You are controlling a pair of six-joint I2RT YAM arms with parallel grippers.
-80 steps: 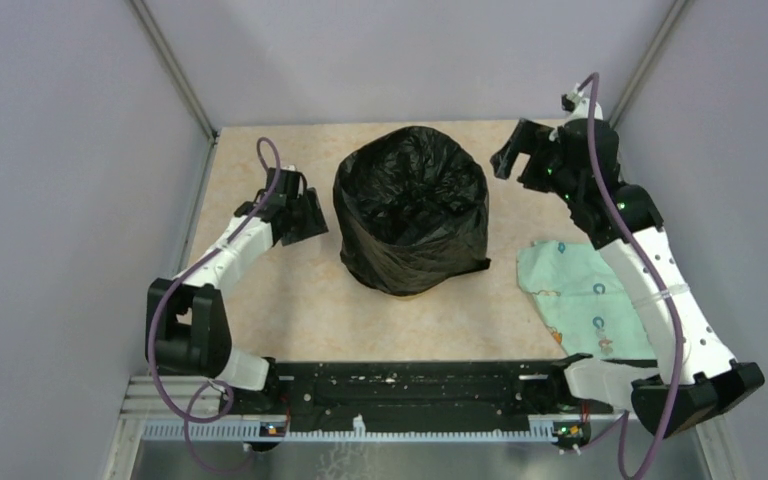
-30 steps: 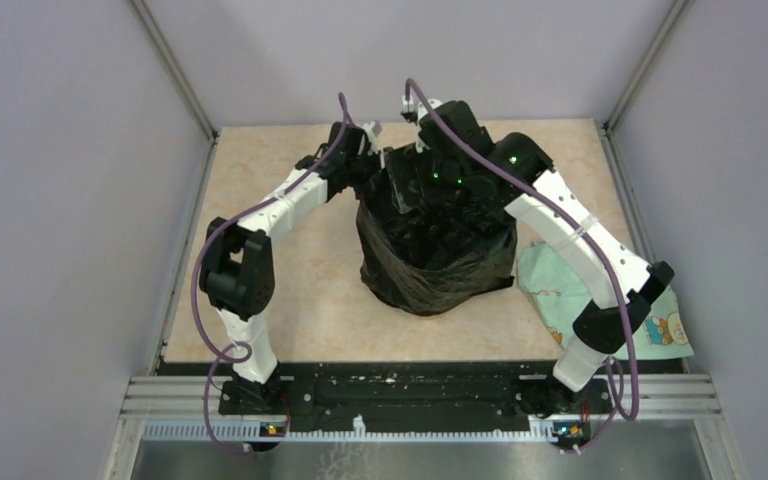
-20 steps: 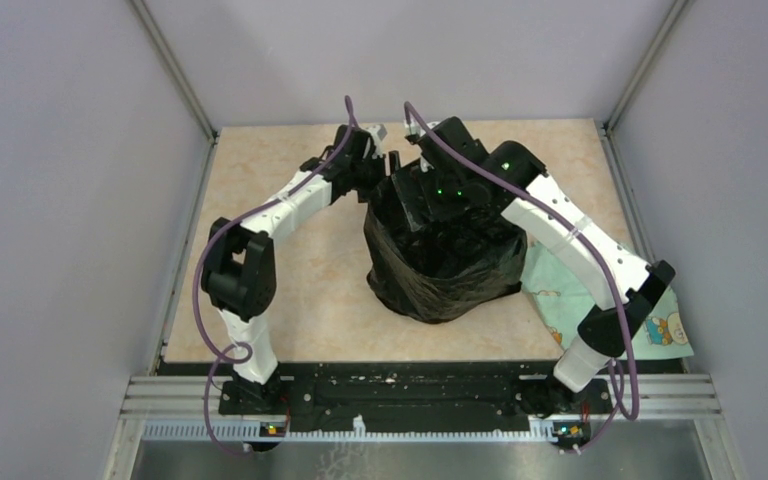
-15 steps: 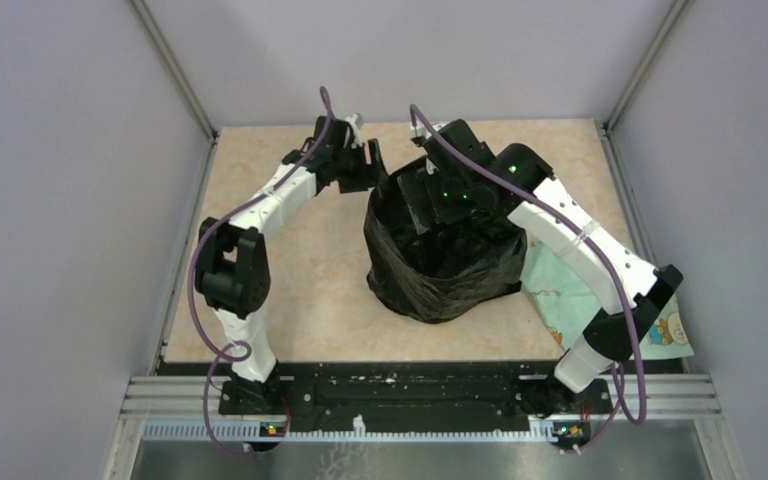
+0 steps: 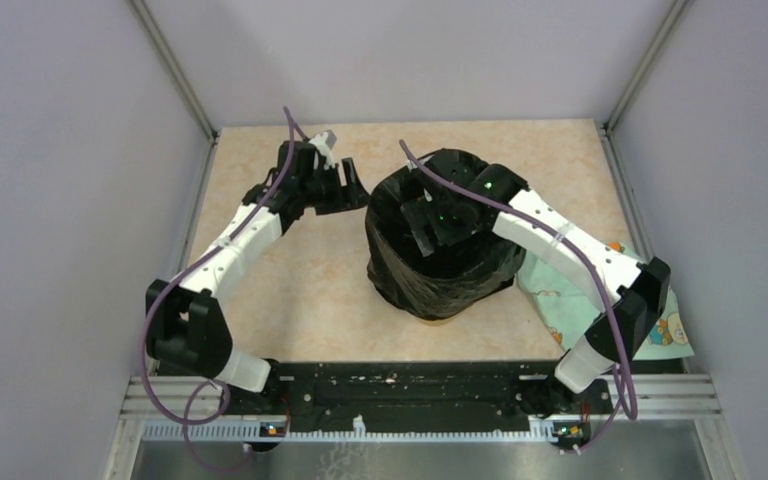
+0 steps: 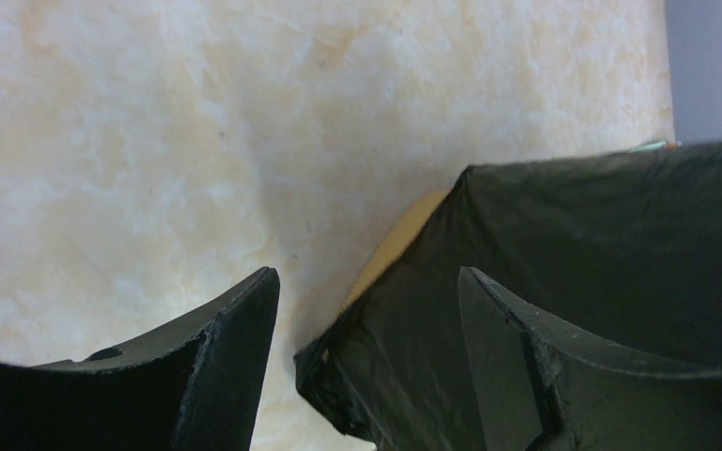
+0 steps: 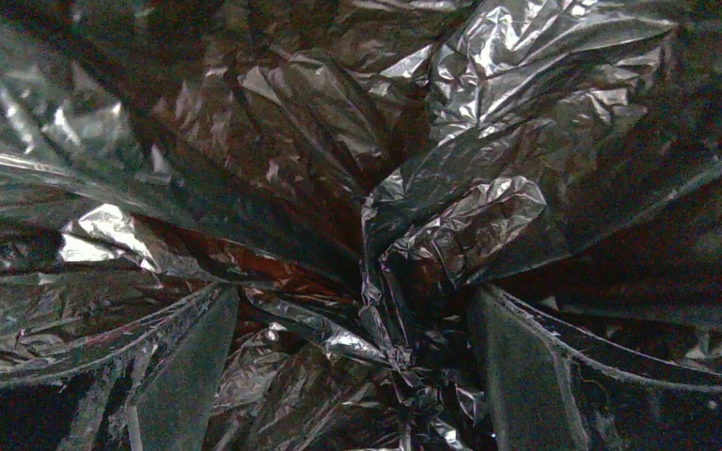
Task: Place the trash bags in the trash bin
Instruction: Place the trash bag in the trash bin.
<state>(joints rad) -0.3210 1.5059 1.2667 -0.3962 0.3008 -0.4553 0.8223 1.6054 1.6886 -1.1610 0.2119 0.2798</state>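
Since a second ago the left arm (image 5: 250,225) has backed off the bag rim toward the left. The left jaws are wide and empty, near the trash bag (image 5: 440,270) but apart. Now the right arm (image 5: 560,245) reaches deeper into the bag mouth, right jaws wide, crinkled plastic between them, unclamped. The bag lines the trash bin (image 6: 402,242) mid-counter, only a yellow sliver showing. Beige marbled counter (image 5: 300,290), grey walls (image 5: 60,200). Count: one bag, one bin, one green cloth (image 5: 565,300) near right, two arms.

1. A robot test cell, seemingly in a lab.
2. Plain grey panels (image 5: 60,200) on metal posts (image 5: 170,65) enclose the jaws on three sides.
3. Beneath the jaws lies a marbled desk (image 5: 300,290); nearer stands a mounting rail (image 5: 410,385).
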